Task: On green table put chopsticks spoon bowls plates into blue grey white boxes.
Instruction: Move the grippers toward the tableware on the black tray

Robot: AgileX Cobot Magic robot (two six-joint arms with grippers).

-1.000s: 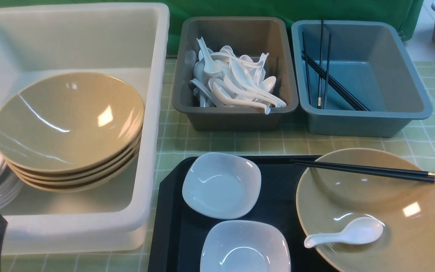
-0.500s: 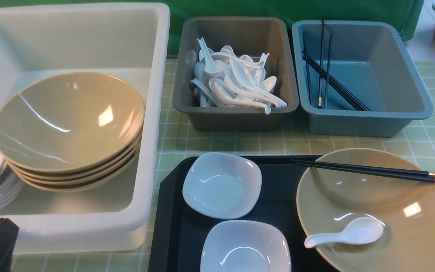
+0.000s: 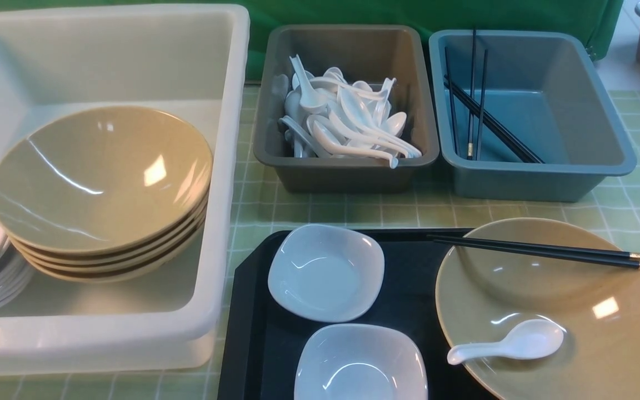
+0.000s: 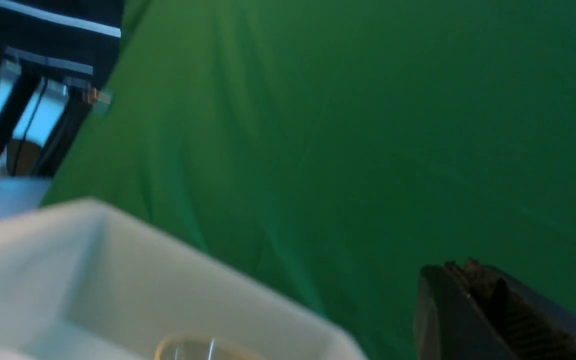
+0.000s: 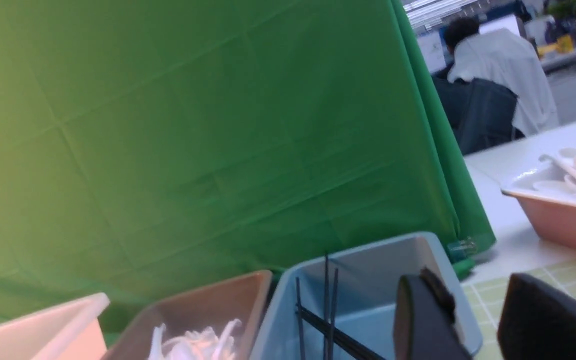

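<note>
Scene: Front view of a pale green checked table. I give places as a clock face laid over that view.
White box: A large translucent white plastic box at 9 o'clock holds a stack of tan ceramic bowls.
Grey box: A grey plastic box at 12 o'clock is piled with white soup spoons.
Blue box: A blue plastic box at 1 o'clock holds a few loose black chopsticks.
Left to sort: A black tray at 6 o'clock carries small square white dishes. A wide tan plate at 4 o'clock bears a pair of gold-banded black chopsticks across its far rim and one white ceramic spoon nearer me.
Right pincer: The right pincer is partly open with nothing between its fingers.
Left pincer: The left pincer is shut on nothing.
Step in hand: I judge that nothing is gripped yet. The pair on the plate looks the natural first pick for my right arm.
Doing it well: I would close across both sticks together near their middle, lift them clear of the plate rim, and lower them lengthwise into the blue box so they neither scissor apart nor bridge its edge.
</note>
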